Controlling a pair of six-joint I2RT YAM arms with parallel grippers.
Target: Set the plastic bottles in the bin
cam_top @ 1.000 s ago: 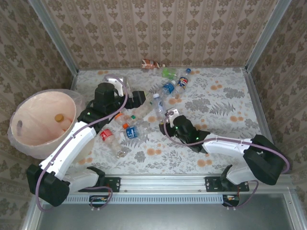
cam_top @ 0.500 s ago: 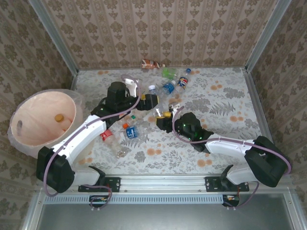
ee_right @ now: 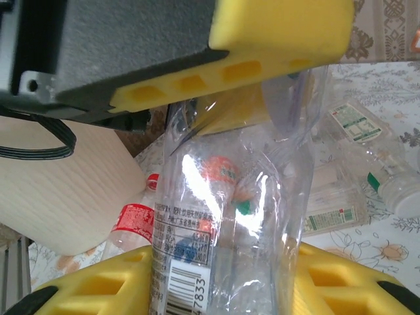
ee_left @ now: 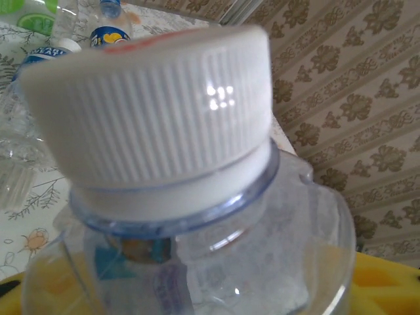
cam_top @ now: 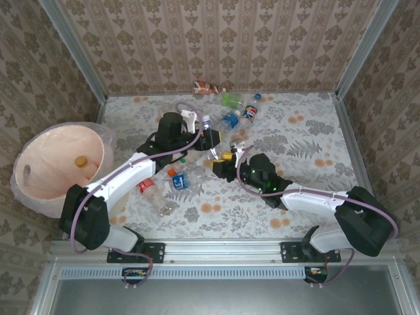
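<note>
**Top external.** The bin (cam_top: 56, 154) stands at the table's left edge. It is a pale, bag-lined tub with one small orange-topped item inside, probably a bottle. The plastic bottles (cam_top: 147, 187) lie loose on the floral table (cam_top: 308, 151): a couple beside the left forearm, a cluster toward the back, and one against the rear wall. The left gripper (cam_top: 211, 139) and right gripper (cam_top: 223, 164) meet nose to nose near mid-table, well apart from the bin.

**Left wrist.** A white-capped clear bottle (ee_left: 190, 262) stands upright between the yellow pads (ee_left: 387, 292). I cannot tell whether the claw presses on it or merely flanks it.

**Right wrist.** The claw is clamped on the lower body of a crumpled clear bottle (ee_right: 230, 197), barcode label showing. The left gripper's yellow pad (ee_right: 282, 26) sits at its top — judged to be the same bottle, passing from one arm to the other.

**Status.** Early. At most one item is binned and one is in hand — every other bottle on the table is yet to be collected.
</note>
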